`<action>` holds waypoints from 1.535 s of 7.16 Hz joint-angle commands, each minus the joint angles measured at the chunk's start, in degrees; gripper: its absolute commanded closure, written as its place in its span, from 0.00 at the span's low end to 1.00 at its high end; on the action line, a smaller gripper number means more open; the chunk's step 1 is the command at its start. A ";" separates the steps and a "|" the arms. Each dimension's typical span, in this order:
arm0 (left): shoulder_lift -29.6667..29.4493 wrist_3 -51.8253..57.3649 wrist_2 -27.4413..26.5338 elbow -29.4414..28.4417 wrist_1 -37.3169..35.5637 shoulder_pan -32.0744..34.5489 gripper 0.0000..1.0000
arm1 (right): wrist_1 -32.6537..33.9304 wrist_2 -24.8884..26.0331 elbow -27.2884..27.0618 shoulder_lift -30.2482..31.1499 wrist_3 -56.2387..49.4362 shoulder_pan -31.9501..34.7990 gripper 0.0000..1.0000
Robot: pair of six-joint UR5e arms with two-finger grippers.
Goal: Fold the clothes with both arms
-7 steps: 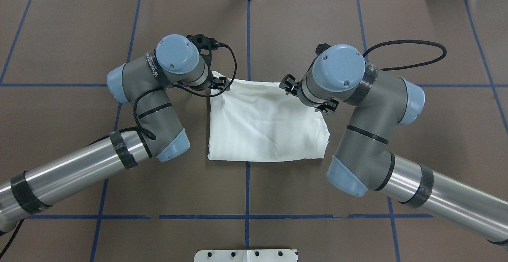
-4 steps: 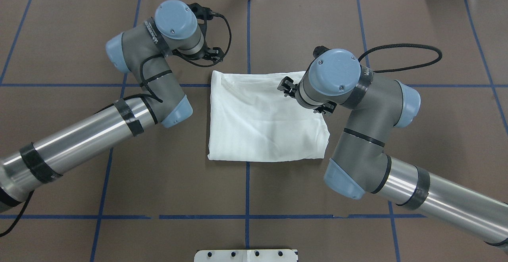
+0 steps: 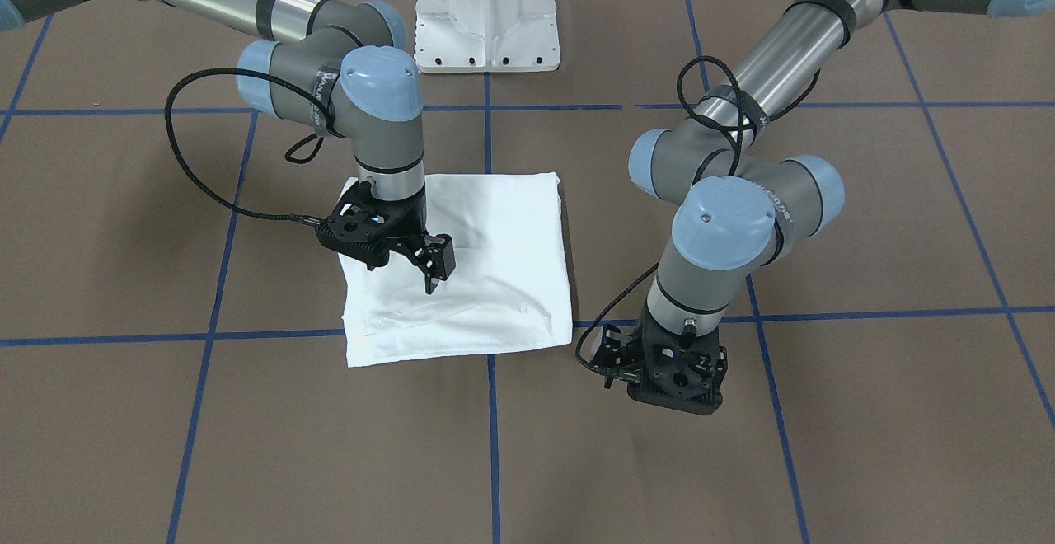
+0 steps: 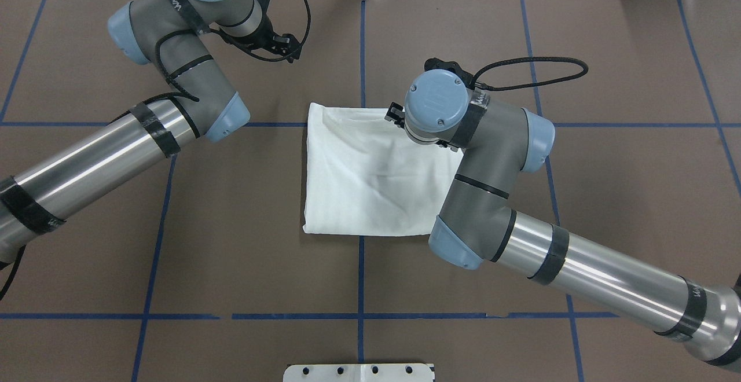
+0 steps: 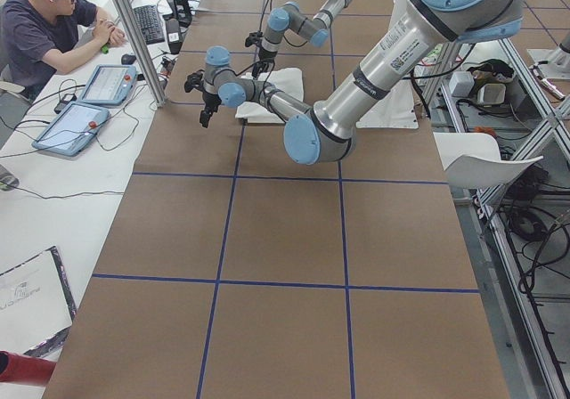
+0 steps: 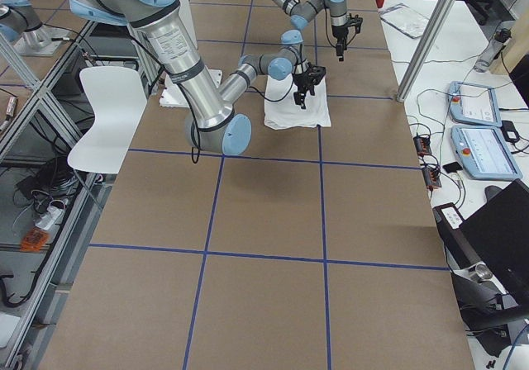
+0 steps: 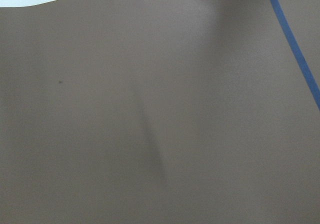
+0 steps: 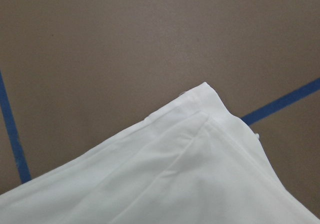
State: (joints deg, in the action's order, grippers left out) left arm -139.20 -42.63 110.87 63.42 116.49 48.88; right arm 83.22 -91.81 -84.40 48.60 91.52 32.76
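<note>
The clothes are one white shirt (image 4: 370, 179), folded into a flat rectangle at the table's centre (image 3: 494, 239). My right gripper (image 3: 433, 270) hangs just above the shirt near its far right corner, fingers pointing down and open, holding nothing. In the overhead view its wrist covers that corner (image 4: 437, 104). The right wrist view shows only a layered shirt corner (image 8: 200, 114) on the brown table. My left gripper (image 4: 282, 45) is off the cloth, over bare table beyond the shirt's far left corner, open and empty. The left wrist view shows brown table surface, a blue tape line and a white area past the table's edge.
The brown table (image 4: 608, 208) carries a grid of blue tape lines (image 4: 360, 266). The white pedestal base (image 3: 486, 25) stands at the near edge. A person (image 5: 49, 25) sits at a side desk with tablets (image 5: 85, 118). A white chair (image 6: 103, 114) stands beside the table.
My left gripper moved away from the shirt's far left corner to the far left. My right arm shifted a little left over the shirt's far edge. The shirt now lies flat.
</note>
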 commanded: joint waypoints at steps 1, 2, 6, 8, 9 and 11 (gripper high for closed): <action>0.51 0.44 1.72 0.04 0.94 0.52 0.00 | -3.23 2.25 5.90 -2.53 -6.84 0.03 0.00; 0.51 0.44 1.72 0.04 0.94 0.61 0.00 | -3.33 3.82 7.05 -2.80 -8.27 -0.15 0.00; 0.60 0.44 2.16 0.04 1.11 0.69 0.00 | -2.81 6.74 12.51 -5.97 -17.31 2.56 0.00; 1.12 0.44 3.46 0.65 1.46 0.69 0.00 | -2.72 -2.32 12.42 -5.53 -23.11 8.86 0.00; 2.69 0.53 5.04 2.30 2.77 1.30 0.00 | -2.72 -10.41 11.90 -3.96 -30.10 13.86 0.00; 9.00 9.79 12.50 8.88 2.17 6.29 0.00 | -2.80 -24.13 8.23 3.47 -45.29 25.02 0.00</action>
State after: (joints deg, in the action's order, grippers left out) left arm -134.20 -38.26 119.39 68.35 118.89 52.10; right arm 80.44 -107.21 -73.75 47.32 55.83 50.81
